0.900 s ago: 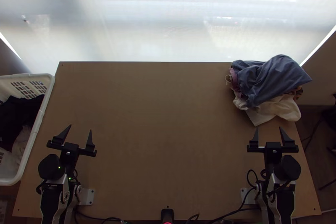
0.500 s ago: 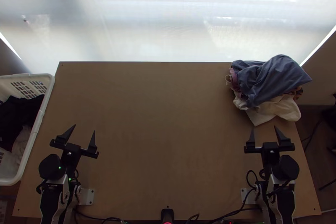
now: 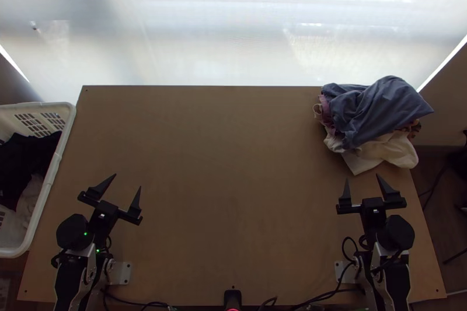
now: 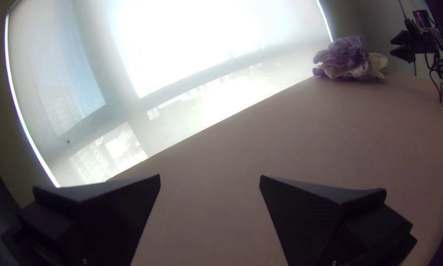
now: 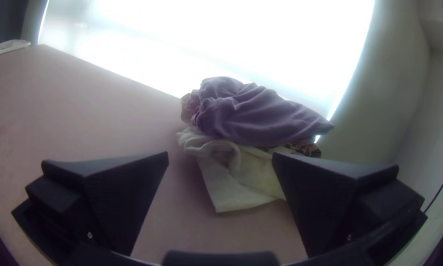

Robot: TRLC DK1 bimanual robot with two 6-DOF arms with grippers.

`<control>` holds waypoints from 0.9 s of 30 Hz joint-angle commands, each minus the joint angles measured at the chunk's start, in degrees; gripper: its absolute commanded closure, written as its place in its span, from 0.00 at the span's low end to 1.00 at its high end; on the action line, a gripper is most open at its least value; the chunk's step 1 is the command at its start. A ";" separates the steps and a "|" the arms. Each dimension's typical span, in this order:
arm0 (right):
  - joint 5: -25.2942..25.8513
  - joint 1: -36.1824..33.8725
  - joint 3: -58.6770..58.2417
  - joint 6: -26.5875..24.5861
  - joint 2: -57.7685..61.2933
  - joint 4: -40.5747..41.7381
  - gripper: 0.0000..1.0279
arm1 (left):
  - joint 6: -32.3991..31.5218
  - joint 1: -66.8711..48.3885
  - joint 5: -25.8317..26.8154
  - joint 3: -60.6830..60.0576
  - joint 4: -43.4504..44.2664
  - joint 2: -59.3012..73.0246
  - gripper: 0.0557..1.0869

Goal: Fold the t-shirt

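Left gripper (image 3: 128,181), right gripper (image 3: 362,177) swung inward, gaping, empty; top view: basket's (image 3: 57,165) dark cloth (image 3: 22,156).

A bunched purple-and-cream cloth heap (image 4: 349,58) sits on the bench (image 4: 290,133).
Well apart from the heap is the left gripper (image 3: 127,181), jaws spread wide; nearer the heap is the right gripper (image 3: 362,177), jaws also parted. A bright, pale window covering (image 4: 191,44) rises behind the heap.

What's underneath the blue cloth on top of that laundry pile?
Below the blue cloth, a cream cloth sticks out, plus a pinkish edge and a patterned bit. Anything deeper is covered.
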 commanded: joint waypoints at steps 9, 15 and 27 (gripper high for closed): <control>0.52 -2.04 0.10 -2.65 0.78 1.17 0.05 | -0.17 0.87 1.24 0.17 0.70 -0.12 0.05; 2.89 -1.77 1.95 -6.34 2.10 7.06 0.04 | -2.54 4.91 -0.43 1.04 9.05 1.11 0.06; 11.42 7.54 37.02 -1.95 42.18 -0.06 0.04 | -5.09 23.45 0.45 32.42 -2.37 33.28 0.05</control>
